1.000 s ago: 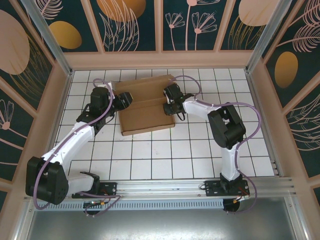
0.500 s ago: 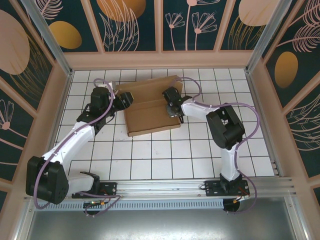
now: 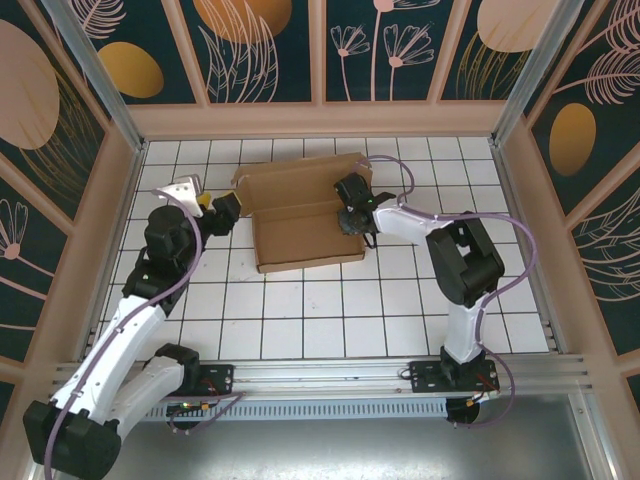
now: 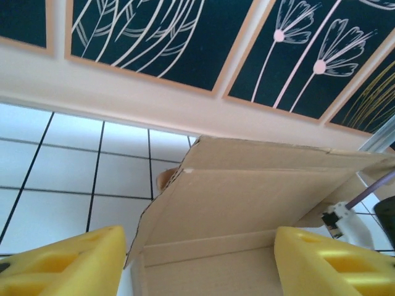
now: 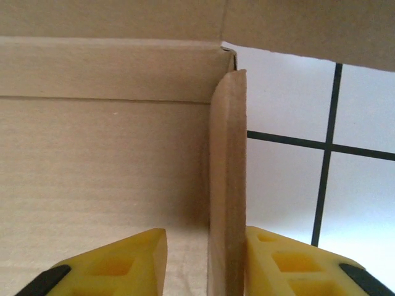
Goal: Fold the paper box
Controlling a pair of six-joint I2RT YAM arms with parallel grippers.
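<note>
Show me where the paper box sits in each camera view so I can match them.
Top external: paper box, upper centre of the white tiled floor.
Left wrist: paper box, lower centre and right, rear panel raised.
Right wrist: paper box, left side and top edge, one side flap upright at centre.
Shared landmark: black grid lines of the floor beside the box.

The table [image 3: 330, 320] is a flat white surface ruled by thin black lines into square tiles; pale wooden walls [image 3: 320, 120] fence its far side and both flanks; an aluminium rail [image 3: 330, 375] runs along its near edge; the paper box [image 3: 300, 235], plain brown cardboard, lies on the far half, base flat on the tiles, slightly skewed to the grid, its far panel tilted up and its right side wall upright; bare tiles surround it.
</note>
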